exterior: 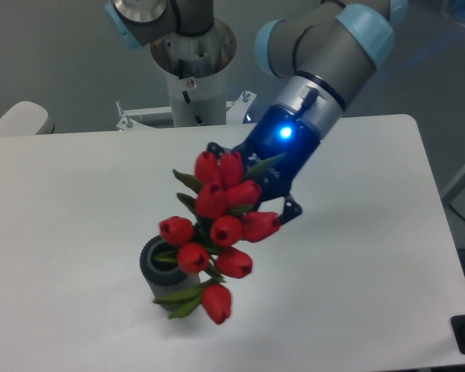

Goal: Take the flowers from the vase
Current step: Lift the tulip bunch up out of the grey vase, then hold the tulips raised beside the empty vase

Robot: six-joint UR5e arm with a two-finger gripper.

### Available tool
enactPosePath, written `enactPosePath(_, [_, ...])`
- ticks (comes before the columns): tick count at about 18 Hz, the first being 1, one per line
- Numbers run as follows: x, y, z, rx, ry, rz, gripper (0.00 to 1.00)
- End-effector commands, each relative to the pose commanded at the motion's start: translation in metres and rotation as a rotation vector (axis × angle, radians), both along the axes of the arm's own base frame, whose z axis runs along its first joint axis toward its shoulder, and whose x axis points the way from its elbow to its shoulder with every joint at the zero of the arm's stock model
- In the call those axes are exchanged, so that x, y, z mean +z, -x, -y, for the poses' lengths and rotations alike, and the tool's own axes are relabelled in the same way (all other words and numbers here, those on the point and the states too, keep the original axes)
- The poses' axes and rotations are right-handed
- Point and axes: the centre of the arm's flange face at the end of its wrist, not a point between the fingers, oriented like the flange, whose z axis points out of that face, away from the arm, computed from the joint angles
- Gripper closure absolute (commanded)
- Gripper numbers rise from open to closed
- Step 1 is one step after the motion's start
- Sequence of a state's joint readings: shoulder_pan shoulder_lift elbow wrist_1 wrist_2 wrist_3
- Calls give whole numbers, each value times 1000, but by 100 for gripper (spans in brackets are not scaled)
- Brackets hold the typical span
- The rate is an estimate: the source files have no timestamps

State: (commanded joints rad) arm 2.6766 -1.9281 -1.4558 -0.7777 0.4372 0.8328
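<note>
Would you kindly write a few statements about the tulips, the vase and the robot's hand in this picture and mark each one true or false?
1. The bunch of red tulips with green leaves is held at the robot's dark blue hand. True.
2. The small dark grey ribbed vase lies tipped on its side. False: it stands upright on the white table.
3. The vase's round rim is visible at the bunch's left. True.
4. A blue light glows on the hand. True.
5. The tulips are yellow. False: they are red.
6. The vase sits at the table's right edge. False: it is left of centre.
</note>
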Motion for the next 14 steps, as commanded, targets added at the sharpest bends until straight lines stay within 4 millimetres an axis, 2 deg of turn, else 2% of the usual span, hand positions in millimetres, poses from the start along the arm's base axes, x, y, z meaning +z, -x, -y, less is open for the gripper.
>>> enactPosePath(4, [-7,33,26,43,-1,-37,55])
enactPosePath(6, [-14,41,31,48,0,-47,55])
enactPosePath(14, [-19,40,28,37,4,-60,55])
